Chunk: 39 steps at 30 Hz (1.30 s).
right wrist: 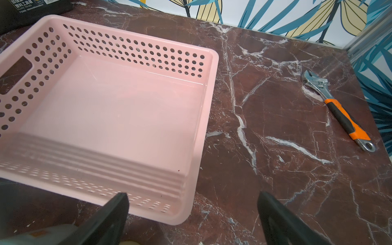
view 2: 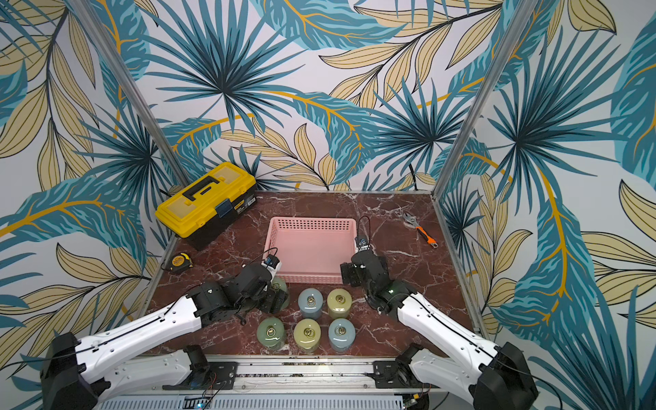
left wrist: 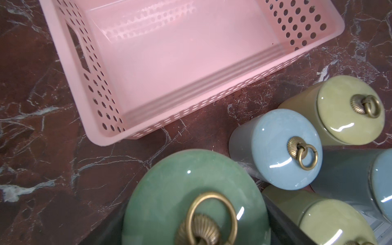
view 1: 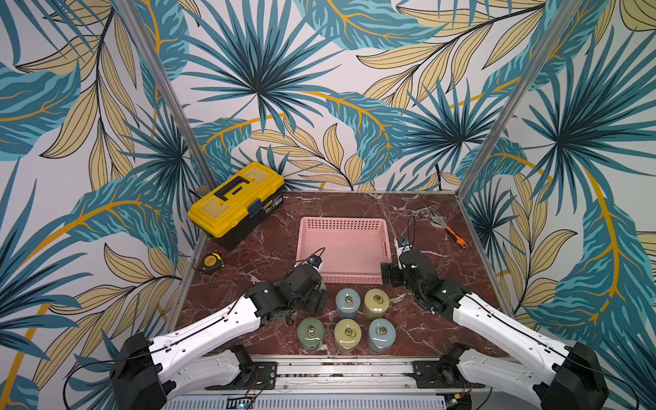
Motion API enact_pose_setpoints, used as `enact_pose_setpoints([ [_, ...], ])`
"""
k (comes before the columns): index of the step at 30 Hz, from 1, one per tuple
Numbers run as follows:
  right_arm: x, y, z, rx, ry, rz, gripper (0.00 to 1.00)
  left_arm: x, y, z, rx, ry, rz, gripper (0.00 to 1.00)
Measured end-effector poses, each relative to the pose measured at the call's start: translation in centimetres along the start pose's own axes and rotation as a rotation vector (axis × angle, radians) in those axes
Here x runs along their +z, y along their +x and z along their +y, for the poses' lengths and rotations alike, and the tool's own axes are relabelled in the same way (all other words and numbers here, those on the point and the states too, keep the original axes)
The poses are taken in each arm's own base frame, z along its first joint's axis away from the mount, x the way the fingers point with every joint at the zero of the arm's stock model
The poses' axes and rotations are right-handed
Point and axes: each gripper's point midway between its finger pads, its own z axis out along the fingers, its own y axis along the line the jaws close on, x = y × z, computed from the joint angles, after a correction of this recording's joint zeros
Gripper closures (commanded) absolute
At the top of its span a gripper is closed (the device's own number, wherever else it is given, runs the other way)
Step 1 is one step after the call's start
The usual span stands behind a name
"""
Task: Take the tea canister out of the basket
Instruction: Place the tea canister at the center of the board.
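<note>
The green tea canister (left wrist: 191, 186) is held above the counter (view 1: 419, 319) just outside the pink basket's (view 1: 342, 224) near left corner, beside five other canisters (view 1: 348, 301). The left tool (view 2: 276, 300) grips it. The right tool (right wrist: 194, 198) gapes wide, holding nothing, by the basket's near right corner.
</note>
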Motion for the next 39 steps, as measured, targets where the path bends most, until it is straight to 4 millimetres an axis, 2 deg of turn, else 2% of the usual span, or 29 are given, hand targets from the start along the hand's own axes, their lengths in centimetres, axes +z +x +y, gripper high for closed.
enact_pose_setpoints([
  [14, 0.0, 0.1, 0.0, -0.001, 0.000, 0.002, 0.01, 2.8, 1.4, 0.0, -0.015, -0.007, 0.017, 0.54],
  [24, 0.0, 0.1, 0.0, -0.001, 0.001, 0.002, 0.01, 3.6, 1.4, -0.2, -0.022, -0.009, 0.017, 0.54],
  [39, 0.0, 0.1, 0.0, -0.001, 0.000, 0.002, 0.01, 4.8, 2.4, 0.2, -0.021, -0.038, 0.047, 0.54],
])
